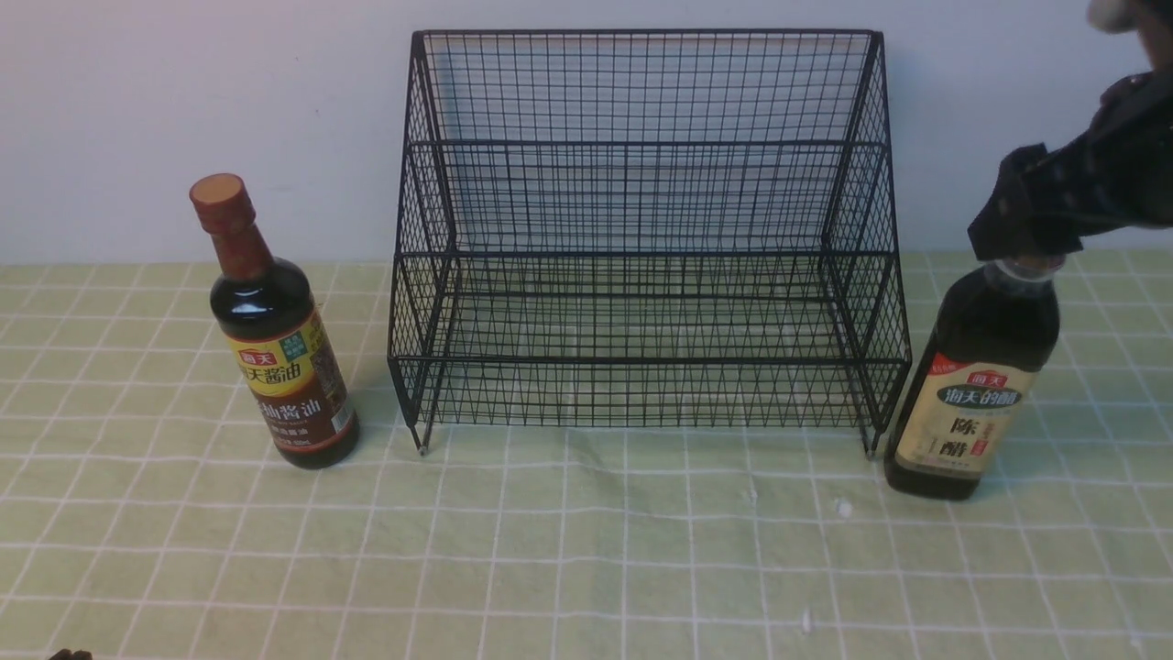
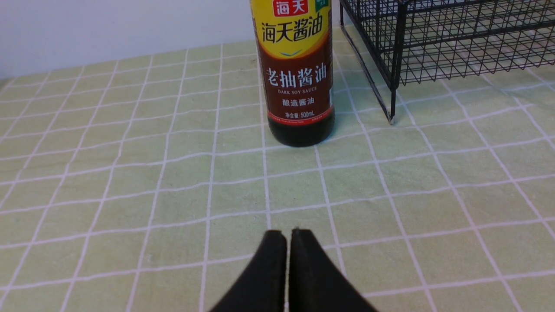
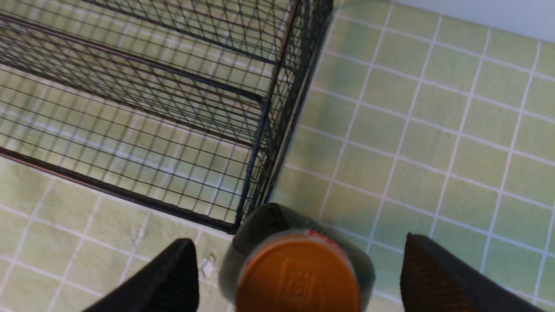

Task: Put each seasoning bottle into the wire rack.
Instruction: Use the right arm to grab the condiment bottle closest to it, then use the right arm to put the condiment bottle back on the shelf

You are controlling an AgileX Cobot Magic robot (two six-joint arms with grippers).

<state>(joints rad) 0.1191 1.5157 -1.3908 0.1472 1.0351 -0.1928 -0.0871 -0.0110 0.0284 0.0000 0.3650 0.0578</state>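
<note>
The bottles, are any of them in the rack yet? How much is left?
Done: nothing yet; the wire rack holds no bottle. In hand: the right gripper, open, sits either side of the vinegar bottle cap without squeezing it. Left: that bottle and the dark soy sauce bottle both stand on the tablecloth beside the rack, and the left gripper is shut, short of the soy sauce.

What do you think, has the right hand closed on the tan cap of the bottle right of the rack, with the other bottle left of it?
Not closed: the right wrist view shows the right hand open, fingers apart from the tan cap on both sides. The rest holds: that bottle is right of the rack, the other bottle left.
</note>
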